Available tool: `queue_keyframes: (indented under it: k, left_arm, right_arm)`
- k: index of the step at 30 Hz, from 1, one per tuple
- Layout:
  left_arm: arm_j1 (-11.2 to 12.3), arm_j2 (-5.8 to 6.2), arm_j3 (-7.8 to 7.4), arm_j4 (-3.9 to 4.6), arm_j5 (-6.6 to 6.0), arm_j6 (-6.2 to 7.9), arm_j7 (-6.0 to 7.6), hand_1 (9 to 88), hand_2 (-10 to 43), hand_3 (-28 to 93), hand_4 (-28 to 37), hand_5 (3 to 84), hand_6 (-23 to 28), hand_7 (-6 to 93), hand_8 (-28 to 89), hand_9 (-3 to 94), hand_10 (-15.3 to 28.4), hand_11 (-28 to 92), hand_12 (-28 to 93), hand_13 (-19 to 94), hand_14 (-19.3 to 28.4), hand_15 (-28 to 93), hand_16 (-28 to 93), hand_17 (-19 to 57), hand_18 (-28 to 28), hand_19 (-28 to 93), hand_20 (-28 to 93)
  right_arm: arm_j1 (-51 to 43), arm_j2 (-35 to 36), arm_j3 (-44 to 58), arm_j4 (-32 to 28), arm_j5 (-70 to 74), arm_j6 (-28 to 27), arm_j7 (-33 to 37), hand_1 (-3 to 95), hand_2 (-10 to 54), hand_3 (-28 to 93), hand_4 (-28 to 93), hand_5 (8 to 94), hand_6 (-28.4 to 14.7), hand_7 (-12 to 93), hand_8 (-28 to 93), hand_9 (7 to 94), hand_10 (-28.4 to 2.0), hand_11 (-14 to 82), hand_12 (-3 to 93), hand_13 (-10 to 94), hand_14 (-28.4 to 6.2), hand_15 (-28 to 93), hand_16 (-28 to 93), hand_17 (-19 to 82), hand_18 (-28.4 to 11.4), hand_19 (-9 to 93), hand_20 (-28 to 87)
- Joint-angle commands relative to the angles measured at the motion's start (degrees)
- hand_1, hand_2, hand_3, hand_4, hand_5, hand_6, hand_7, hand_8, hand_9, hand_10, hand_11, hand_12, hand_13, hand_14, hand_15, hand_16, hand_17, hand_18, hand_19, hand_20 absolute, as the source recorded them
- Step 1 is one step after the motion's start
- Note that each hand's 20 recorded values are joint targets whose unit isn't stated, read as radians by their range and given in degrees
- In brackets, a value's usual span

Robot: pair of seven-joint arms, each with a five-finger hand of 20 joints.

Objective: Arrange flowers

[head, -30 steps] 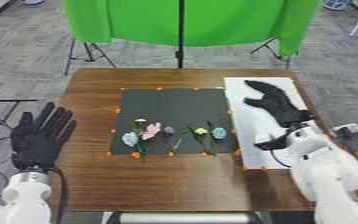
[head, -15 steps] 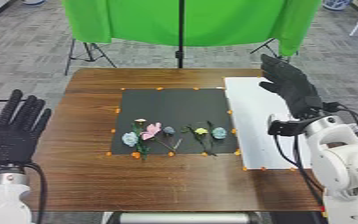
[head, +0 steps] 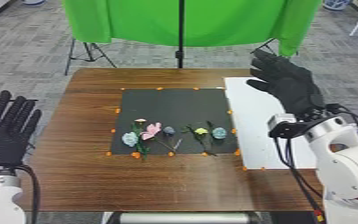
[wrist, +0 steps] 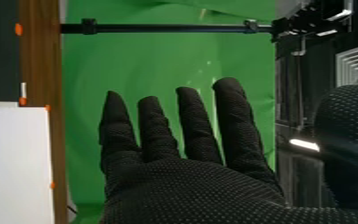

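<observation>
Flowers (head: 151, 131) lie on a mat (head: 171, 107); my right hand (head: 291, 89), released, is near the sheet (head: 262, 132); my left hand (head: 1, 145), fingers straight, is beside the table (head: 95, 185).

Flowers (head: 151, 131) on the near part of the mat (head: 175, 105), sheet (head: 254, 135) to its right, all on the table (head: 158, 185)

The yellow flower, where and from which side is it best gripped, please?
I'd probably pinch the yellow flower by its stem, from above: it lies on the dark mat, thin stem toward the robot, a blue flower close on its right.
</observation>
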Motion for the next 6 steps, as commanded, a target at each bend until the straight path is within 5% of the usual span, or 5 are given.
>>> queue_keyframes:
  k: [1,6]
  left_arm:
    - [-2.35,4.54,-0.99,0.42,-1.34,1.10,0.92,23.3,11.8,73,-28.3,40.4,6.6,7.8,-9,36.7,13.5,11,9,31,11.5,10,-1,-2.8,12.6,26,13]
    - [-2.23,4.54,-0.98,0.04,-1.04,0.49,0.81,23.5,11.8,73,-28.3,40.6,6.7,8.0,-9,37.0,13.6,11,9,31,11.6,10,-1,-2.9,12.7,27,13]
  right_arm:
    - [-0.31,-0.37,-0.88,-1.35,-0.07,1.75,-0.12,12.7,10.4,77,-28,36.8,-1.1,5,-8,32.2,-11.3,2.0,9.2,22,-13.0,2,19,9,-13.5,21,17]
    - [-1.10,0.77,-0.91,-1.62,0.82,2.91,0.24,12.9,10.4,77,-28,37.0,-1.3,5,-8,32.3,-11.3,2.0,9.2,22,-13.0,2,19,9,-13.6,21,17]
